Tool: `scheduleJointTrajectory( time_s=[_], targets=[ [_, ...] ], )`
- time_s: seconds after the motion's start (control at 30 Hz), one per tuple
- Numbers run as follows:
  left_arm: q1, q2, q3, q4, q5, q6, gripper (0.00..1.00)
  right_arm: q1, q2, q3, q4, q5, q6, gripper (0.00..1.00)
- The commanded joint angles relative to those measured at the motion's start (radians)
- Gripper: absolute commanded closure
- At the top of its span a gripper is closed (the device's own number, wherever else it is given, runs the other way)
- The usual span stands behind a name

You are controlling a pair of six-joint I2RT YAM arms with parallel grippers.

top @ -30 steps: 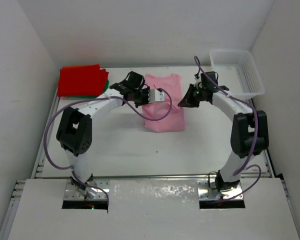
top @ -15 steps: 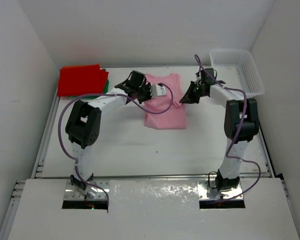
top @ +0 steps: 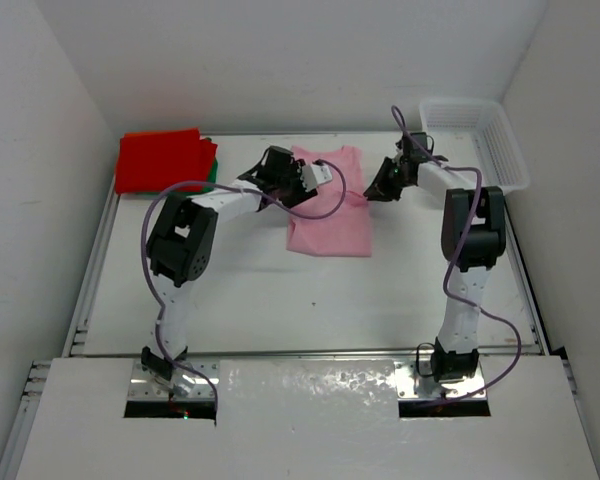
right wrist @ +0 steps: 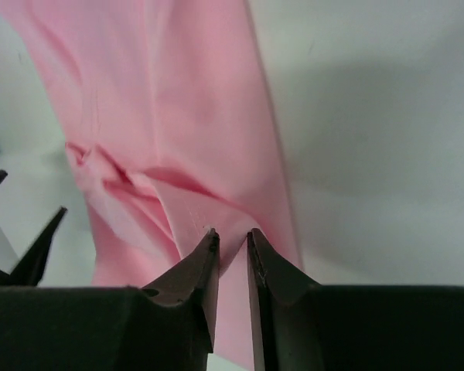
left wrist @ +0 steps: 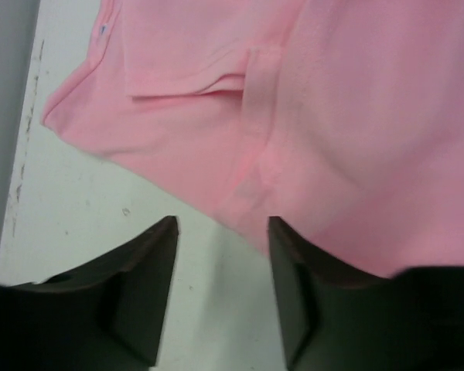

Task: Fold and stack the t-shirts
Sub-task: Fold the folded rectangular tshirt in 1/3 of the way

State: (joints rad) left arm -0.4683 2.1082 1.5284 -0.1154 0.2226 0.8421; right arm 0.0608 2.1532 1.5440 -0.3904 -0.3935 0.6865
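The light pink t-shirt (top: pixel 327 210) lies folded lengthwise in the middle of the table's far half. My left gripper (top: pixel 310 178) is at its far left edge. In the left wrist view that gripper (left wrist: pixel 220 232) is open over bare table, with the pink cloth (left wrist: pixel 356 116) just past its fingertips. My right gripper (top: pixel 372 190) is at the shirt's far right edge. In the right wrist view its jaws (right wrist: pixel 230 232) stand narrowly open over a raised fold of pink cloth (right wrist: pixel 178 209). The red t-shirt (top: pixel 160 160) lies folded at the far left on a green t-shirt (top: pixel 212 172).
A white lattice basket (top: pixel 475 140) stands at the far right corner. The table (top: pixel 310 300) ends in metal rails at the left and right sides. White walls close in on three sides.
Both grippers moved toward the far end of the pink shirt. Both were shut a second ago and now stand open, the left wider than the right.
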Motion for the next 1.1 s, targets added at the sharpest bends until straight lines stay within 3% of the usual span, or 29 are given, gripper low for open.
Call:
scheduleJointTrajectory(
  time_s=[0.0, 0.07, 0.13, 0.2, 0.27, 0.33, 0.43, 0.5, 0.57, 0.63, 0.67, 0.77, 0.93, 1.07],
  targets=[
    [0.010, 0.041, 0.088, 0.094, -0.124, -0.081, 0.48, -0.039, 0.039, 0.115, 0.025, 0.082, -0.039, 0.79],
    [0.020, 0.103, 0.175, 0.047, -0.242, -0.125, 0.43, -0.058, 0.056, 0.194, 0.015, 0.140, -0.102, 0.78],
    [0.037, 0.159, 0.404, -0.062, -0.284, -0.173, 0.43, -0.056, 0.051, 0.286, -0.034, 0.174, -0.169, 0.75],
    [0.078, 0.203, 0.597, -0.232, -0.214, -0.268, 0.43, -0.050, -0.008, 0.266, -0.042, 0.186, -0.246, 0.73],
    [0.103, 0.155, 0.622, -0.358, -0.037, -0.302, 0.42, -0.032, -0.126, 0.115, 0.028, 0.173, -0.286, 0.73],
    [0.102, 0.052, 0.573, -0.446, 0.078, -0.275, 0.43, 0.016, -0.200, 0.007, 0.085, 0.162, -0.303, 0.74],
    [0.103, -0.064, 0.419, -0.575, 0.306, -0.368, 0.46, 0.068, -0.254, -0.116, 0.209, 0.037, -0.294, 0.71],
    [0.109, -0.118, 0.235, -0.584, 0.394, -0.409, 0.41, 0.088, -0.215, -0.095, 0.251, -0.069, -0.274, 0.66],
    [0.106, -0.194, 0.024, -0.479, 0.466, -0.451, 0.40, 0.094, -0.172, -0.009, 0.213, -0.088, -0.283, 0.66],
    [0.102, -0.238, -0.086, -0.376, 0.449, -0.515, 0.40, 0.094, -0.095, 0.062, 0.164, -0.103, -0.288, 0.73],
    [0.094, -0.237, -0.135, -0.331, 0.442, -0.529, 0.40, 0.099, -0.072, 0.118, 0.125, -0.137, -0.289, 0.82],
    [0.088, -0.226, -0.203, -0.201, 0.439, -0.621, 0.39, 0.126, -0.030, 0.110, 0.148, -0.211, -0.237, 0.89],
    [0.083, -0.198, -0.263, -0.075, 0.385, -0.695, 0.35, 0.174, -0.056, -0.044, 0.307, -0.284, -0.135, 0.93],
    [0.076, -0.191, -0.300, -0.038, 0.310, -0.696, 0.35, 0.209, -0.023, -0.068, 0.373, -0.291, -0.097, 0.95]
  ],
)
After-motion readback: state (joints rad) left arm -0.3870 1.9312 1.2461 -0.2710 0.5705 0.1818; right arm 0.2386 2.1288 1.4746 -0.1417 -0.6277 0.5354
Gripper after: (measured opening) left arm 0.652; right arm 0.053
